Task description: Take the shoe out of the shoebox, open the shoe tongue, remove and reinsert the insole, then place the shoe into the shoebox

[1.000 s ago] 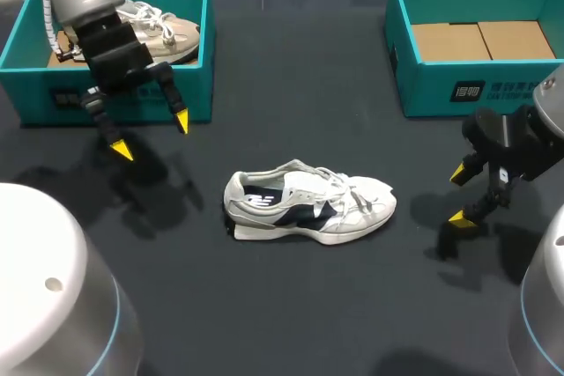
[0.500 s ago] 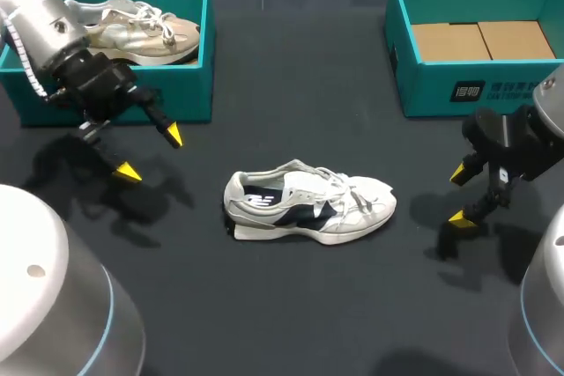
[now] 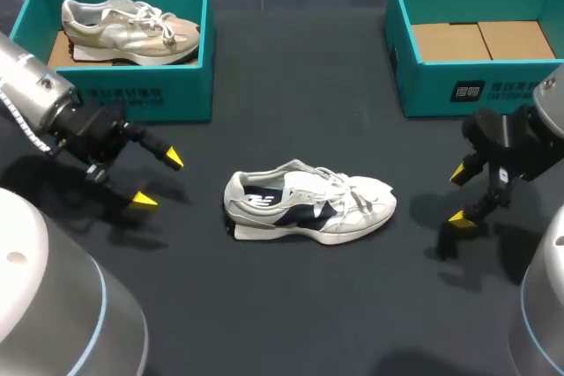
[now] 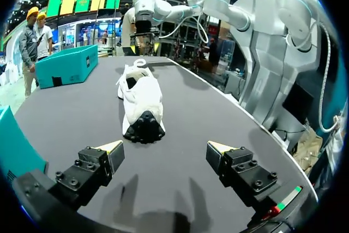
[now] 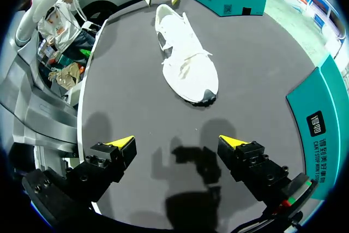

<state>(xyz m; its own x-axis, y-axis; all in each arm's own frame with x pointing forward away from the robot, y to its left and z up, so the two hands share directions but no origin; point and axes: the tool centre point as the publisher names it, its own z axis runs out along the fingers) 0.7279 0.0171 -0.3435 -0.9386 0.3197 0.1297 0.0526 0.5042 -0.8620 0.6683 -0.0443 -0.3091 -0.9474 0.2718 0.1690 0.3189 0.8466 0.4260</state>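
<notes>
A white and navy shoe (image 3: 308, 205) stands on its sole in the middle of the dark table, toe toward the right. In the left wrist view the shoe (image 4: 141, 99) lies ahead of my open left gripper (image 4: 166, 151), heel nearest. In the head view that left gripper (image 3: 159, 180) hovers left of the shoe's heel, empty. My right gripper (image 3: 458, 195) stands open to the right of the toe; from its wrist the shoe (image 5: 185, 54) is ahead of the right gripper (image 5: 177, 143). A teal shoebox (image 3: 185, 85) at the back left holds a beige shoe (image 3: 130, 29).
A second teal box (image 3: 441, 85) at the back right holds only brown cardboard (image 3: 480, 40). My arms' grey housings fill the near left and near right corners.
My left arm has swung down and away from the left shoebox, uncovering the beige shoe; its gripper now sits lower, left of the shoe's heel. Right arm and shoe have not moved.
</notes>
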